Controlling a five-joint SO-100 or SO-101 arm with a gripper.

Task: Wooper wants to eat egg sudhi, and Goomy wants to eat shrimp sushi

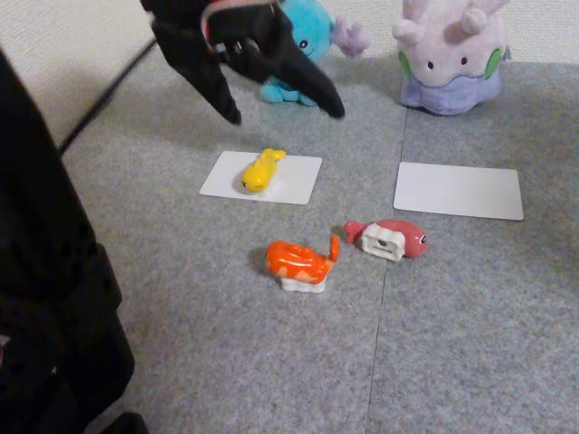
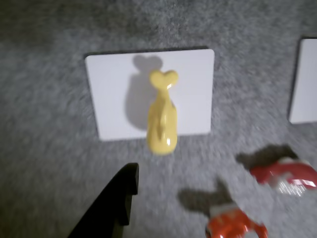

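Nearest in the fixed view, shrimp sushi [image 1: 299, 262] on grey carpet [image 1: 452, 344]. Beyond, egg sudhi [image 1: 261, 169] lying on white card [image 1: 294, 181]. Above it, black claw [image 1: 285, 113] spread open, empty. Farthest, Wooper [image 1: 303, 54] and Goomy [image 1: 450, 59].

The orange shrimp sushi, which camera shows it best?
The fixed view: the shrimp sushi appears whole there, sharp, with stripes, upturned tail and white rice base, lying on the carpet. The wrist view catches just a blurred orange part at its bottom edge.
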